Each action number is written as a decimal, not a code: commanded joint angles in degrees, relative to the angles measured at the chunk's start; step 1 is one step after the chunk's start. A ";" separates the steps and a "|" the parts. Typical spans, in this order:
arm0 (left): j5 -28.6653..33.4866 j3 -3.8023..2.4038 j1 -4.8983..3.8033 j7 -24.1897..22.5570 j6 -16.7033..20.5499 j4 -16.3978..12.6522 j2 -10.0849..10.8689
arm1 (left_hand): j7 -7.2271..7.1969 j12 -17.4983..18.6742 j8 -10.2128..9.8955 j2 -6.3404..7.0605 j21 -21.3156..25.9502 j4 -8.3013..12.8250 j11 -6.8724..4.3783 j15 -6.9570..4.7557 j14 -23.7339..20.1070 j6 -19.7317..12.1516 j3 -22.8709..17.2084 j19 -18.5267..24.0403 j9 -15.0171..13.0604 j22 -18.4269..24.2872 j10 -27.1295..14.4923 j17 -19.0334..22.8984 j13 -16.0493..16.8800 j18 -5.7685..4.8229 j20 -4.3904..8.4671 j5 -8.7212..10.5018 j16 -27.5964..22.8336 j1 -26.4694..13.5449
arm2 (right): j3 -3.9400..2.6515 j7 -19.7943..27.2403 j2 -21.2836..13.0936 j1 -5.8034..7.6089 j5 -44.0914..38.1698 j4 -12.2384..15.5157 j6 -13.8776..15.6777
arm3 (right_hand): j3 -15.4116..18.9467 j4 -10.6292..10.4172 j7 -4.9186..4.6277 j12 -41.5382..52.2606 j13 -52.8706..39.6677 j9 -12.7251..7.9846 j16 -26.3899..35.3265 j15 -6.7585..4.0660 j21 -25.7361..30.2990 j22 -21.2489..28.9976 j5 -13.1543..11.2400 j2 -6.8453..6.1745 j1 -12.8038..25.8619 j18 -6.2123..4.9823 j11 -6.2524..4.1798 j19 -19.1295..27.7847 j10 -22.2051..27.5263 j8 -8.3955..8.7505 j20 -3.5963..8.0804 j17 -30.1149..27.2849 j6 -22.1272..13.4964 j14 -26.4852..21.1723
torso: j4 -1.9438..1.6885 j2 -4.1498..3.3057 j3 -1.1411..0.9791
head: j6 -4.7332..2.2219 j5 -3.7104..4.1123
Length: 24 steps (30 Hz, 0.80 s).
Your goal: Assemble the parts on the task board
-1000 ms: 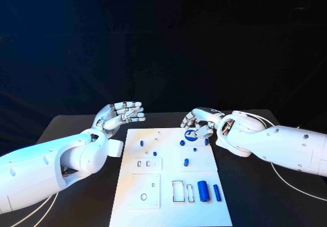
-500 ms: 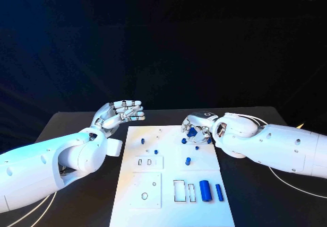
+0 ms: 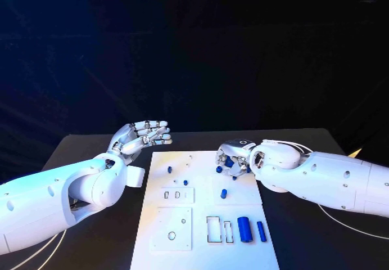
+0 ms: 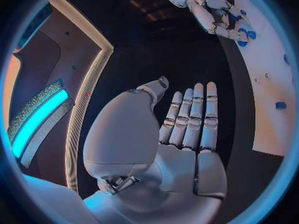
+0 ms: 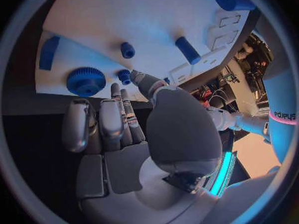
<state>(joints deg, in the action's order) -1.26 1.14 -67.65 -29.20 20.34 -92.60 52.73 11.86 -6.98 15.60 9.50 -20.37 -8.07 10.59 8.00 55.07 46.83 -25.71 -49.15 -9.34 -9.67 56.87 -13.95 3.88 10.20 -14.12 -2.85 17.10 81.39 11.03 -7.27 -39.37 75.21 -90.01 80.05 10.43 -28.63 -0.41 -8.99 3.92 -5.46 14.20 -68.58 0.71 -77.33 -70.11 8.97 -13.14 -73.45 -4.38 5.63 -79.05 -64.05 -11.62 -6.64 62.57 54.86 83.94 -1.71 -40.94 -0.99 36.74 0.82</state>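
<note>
Looking down from the head view: the board lies mid-table, with two blue cylinders lying near its front right corner and small blue pegs standing further back. The right hand is low over the far right corner, fingers curled round something blue — whether it grips it I cannot tell here. The left hand hangs off the board's far left corner, spread, holding nothing.

Left wrist view: the left hand shows flat, fingers straight and side by side, empty.

Right wrist view: the right hand has its fingertips at the board's edge beside a blue gear, which sits on the board; contact is unclear. A peg stands just beyond.

Judgement: the right hand is reaching down to grasp the gear — next calls for closing on it, then lifting it.
</note>
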 commanded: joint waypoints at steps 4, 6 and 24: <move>-0.33 -0.08 -0.15 -0.14 -0.84 -0.30 0.01 | 2.41 0.33 -0.23 0.15 -0.30 -0.26 0.37 0.26 -0.42 -0.07 0.03 0.07 0.09 -0.07 0.17 -0.11 -0.06 0.08 -0.07 -0.10 0.00 -0.37 | 0.00 -0.29 0.63 -0.42 -1.38 -0.55 -1.71 | -0.33 -0.54 0.19 0.19 -0.22 0.29 -1.65 -0.07 -1.20 -1.65 0.12 0.21 0.39 0.69 -0.19 -1.06 -0.37 0.03 -0.01 1.22 -0.14 1.93 | -0.06 -0.05 -0.03 | 0.13 -0.06; -0.33 -0.09 -0.16 -0.11 -0.88 -0.33 0.02 | 2.41 0.33 -0.23 0.15 -0.30 -0.26 0.37 0.26 -0.42 -0.07 0.03 0.07 0.09 -0.07 0.17 -0.11 -0.06 0.08 -0.07 -0.10 0.00 -0.37 | 0.00 -0.21 0.79 -0.50 -1.36 -0.66 -1.54 | -0.38 -0.58 0.18 0.21 -0.25 0.34 -1.78 -0.07 -1.31 -1.81 0.13 0.23 0.38 0.72 -0.18 -1.12 -0.43 -0.01 -0.01 1.30 -0.09 1.93 | -0.07 -0.08 -0.05 | 0.15 -0.19; -0.33 -0.09 -0.29 0.27 -1.13 -0.17 0.07 | 2.42 0.40 -0.24 0.09 -0.30 -0.27 0.38 0.29 -0.51 -0.07 -0.01 0.18 0.10 -0.06 0.19 -0.17 -0.05 0.07 -0.09 -0.10 -0.02 -0.42 | 0.00 -0.27 1.66 -0.63 -1.11 -1.23 0.37 | -3.96 -1.23 0.18 0.51 -0.92 1.96 -4.68 -0.14 -3.46 -5.14 0.42 2.04 -0.47 1.21 -0.38 -2.24 -3.03 -1.37 -0.02 3.24 1.86 1.86 | -0.02 -0.14 0.00 | 0.00 -0.35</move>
<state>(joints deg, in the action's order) -1.32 1.11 -67.82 -28.82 20.29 -92.66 52.84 11.86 -6.78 15.60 9.50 -20.36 -8.06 10.59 8.20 54.86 46.82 -25.71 -49.14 -9.29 -9.66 56.87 -14.07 3.88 10.20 -14.12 -2.85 17.10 81.39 11.02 -7.38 -37.82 74.63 -90.48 78.90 10.71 -32.41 -1.53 -8.80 4.30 -6.33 16.14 -73.07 0.71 -80.65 -74.93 9.44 -11.52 -73.97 -3.72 5.23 -80.86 -66.75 -12.74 -6.67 65.79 56.50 83.93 -1.71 -41.03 -1.02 36.78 0.42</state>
